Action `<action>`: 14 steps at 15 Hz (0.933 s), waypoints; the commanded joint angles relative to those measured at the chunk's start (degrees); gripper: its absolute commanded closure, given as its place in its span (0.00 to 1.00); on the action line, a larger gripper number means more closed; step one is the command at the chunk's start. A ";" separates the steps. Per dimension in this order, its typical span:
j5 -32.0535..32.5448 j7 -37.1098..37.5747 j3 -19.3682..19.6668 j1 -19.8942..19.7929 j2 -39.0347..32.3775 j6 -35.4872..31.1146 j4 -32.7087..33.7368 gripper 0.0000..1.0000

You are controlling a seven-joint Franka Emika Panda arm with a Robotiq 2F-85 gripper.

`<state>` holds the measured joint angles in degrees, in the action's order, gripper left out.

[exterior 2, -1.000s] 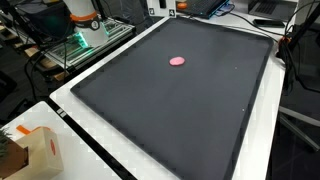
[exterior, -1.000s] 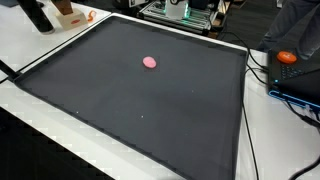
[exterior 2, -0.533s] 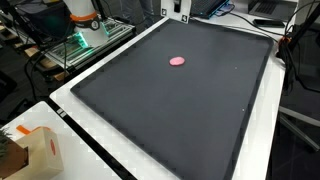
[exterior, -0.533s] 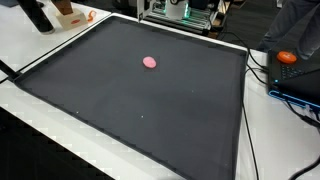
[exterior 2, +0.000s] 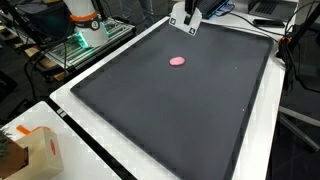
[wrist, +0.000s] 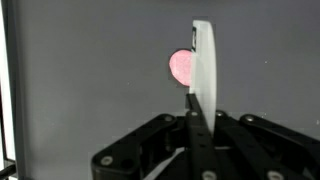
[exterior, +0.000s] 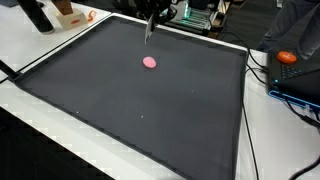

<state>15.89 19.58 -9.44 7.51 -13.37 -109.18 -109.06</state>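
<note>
- Tool [wrist: 201,40]: fingers pressed together on 1 thin, flat white piece in the wrist view, held between them.
- It hangs above the far edge of the black mat [exterior: 150,115], seen in both exterior views [exterior 2: 187,28].
- Pink disc [exterior: 150,62] lies flat on the mat, near the tool, not touching it; in the wrist view [wrist: 180,67] it is partly behind the white piece.
- Mat lies on a white counter [exterior: 40,48].
- 1 cardboard box [exterior 2: 35,152] at the counter's corner, well apart; contents not visible.

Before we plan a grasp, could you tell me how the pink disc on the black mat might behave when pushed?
The pink disc looks small and low, so probably light and unlikely to tip. Lying flat on the black mat, it would likely slide rather than roll.
</note>
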 commanded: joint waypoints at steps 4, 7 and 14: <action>4.74 -0.68 2.07 6.39 -12.39 8.40 11.61 0.99; 5.66 -2.25 2.52 8.34 -16.21 9.68 14.71 0.99; 6.43 -6.88 3.41 10.90 -22.28 11.58 19.27 0.99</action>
<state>21.02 15.06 -7.05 16.92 -32.86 -100.27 -92.93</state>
